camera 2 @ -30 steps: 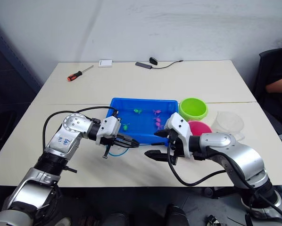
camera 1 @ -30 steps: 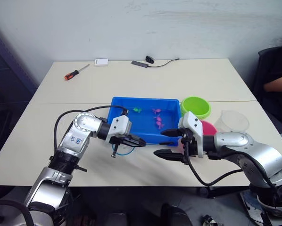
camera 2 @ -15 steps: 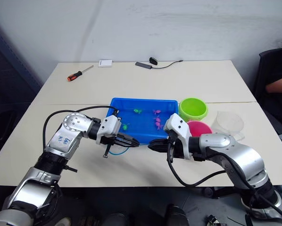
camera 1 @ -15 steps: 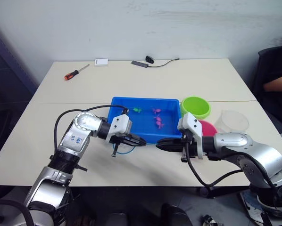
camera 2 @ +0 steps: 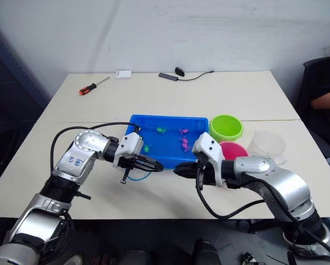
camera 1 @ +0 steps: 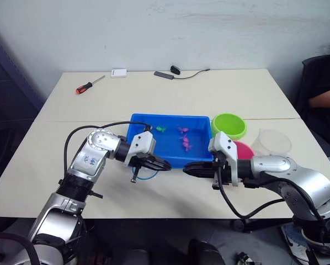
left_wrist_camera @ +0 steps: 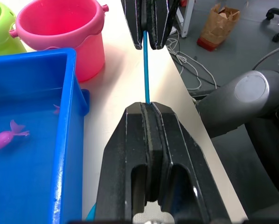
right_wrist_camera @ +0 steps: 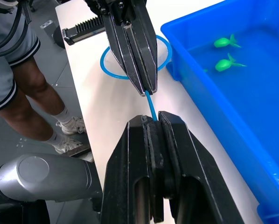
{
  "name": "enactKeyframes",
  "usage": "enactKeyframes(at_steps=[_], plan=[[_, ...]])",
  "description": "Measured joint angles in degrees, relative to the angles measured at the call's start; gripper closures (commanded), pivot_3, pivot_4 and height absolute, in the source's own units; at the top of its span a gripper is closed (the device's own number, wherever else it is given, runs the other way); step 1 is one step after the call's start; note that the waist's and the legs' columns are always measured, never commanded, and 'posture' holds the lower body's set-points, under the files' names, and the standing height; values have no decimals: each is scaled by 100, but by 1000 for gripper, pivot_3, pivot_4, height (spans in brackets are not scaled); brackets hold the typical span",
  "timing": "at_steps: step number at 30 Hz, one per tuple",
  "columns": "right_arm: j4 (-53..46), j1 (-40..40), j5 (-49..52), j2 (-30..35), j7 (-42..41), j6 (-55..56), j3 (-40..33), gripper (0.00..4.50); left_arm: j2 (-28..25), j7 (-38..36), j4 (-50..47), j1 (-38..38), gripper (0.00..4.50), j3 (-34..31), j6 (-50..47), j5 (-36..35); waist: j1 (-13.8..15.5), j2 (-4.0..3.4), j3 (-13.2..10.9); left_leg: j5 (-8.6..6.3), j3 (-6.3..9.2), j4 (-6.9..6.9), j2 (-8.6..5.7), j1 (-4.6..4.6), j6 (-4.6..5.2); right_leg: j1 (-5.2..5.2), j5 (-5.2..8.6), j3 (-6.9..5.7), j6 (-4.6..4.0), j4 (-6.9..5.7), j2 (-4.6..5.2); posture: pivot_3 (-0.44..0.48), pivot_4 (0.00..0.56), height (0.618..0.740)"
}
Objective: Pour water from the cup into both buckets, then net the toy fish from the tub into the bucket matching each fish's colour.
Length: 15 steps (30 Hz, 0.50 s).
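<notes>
The net's thin blue handle (left_wrist_camera: 146, 70) spans between my two grippers in front of the blue tub (camera 1: 138, 122). My left gripper (camera 1: 163, 164) is shut on one end, with the blue-rimmed hoop (right_wrist_camera: 112, 64) held above the table beneath it. My right gripper (camera 1: 187, 168) is shut on the other end, tip to tip with the left. Green fish (right_wrist_camera: 227, 64) and pink fish (camera 1: 185, 144) float in the tub. The lime green bucket (camera 1: 229, 126) and the pink bucket (left_wrist_camera: 65, 28) stand right of the tub. The clear cup (camera 1: 272, 142) is further right.
A red-handled screwdriver (camera 1: 88, 86), a small white box (camera 1: 118, 73) and a black cable (camera 1: 179, 72) lie at the table's far edge. A person sits at the right (camera 1: 325, 94); another person's legs (right_wrist_camera: 18, 65) stand near the table's front edge.
My right gripper, open a second ago, has shut on the net handle. My left gripper has kept its hold and shifted slightly.
</notes>
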State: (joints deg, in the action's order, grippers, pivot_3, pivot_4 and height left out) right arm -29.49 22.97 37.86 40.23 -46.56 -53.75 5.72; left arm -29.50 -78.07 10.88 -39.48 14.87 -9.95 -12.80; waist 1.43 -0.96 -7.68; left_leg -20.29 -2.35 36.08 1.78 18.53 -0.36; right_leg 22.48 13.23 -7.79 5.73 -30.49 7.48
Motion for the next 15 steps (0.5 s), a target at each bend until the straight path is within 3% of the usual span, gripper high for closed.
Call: enactKeyframes(at_steps=[11, 15], plan=[[6, -55, -76, 31, 4, 61, 0, 4500, -124, 357, -66, -103, 176, -419, -444, -180, -5, 2, -1, 1, 1, 0, 0, -1, 0, 1, 0, -1, 1, -6, -1, 0, 150, 740], [39, -99, -144, 51, 13, 142, 0, 4500, -262, 695, -454, -113, 33, -945, -789, -486, -6, 3, -2, 1, 5, -1, 0, -2, -1, -1, -1, 2, 2, -9, 0, 0, 150, 740]])
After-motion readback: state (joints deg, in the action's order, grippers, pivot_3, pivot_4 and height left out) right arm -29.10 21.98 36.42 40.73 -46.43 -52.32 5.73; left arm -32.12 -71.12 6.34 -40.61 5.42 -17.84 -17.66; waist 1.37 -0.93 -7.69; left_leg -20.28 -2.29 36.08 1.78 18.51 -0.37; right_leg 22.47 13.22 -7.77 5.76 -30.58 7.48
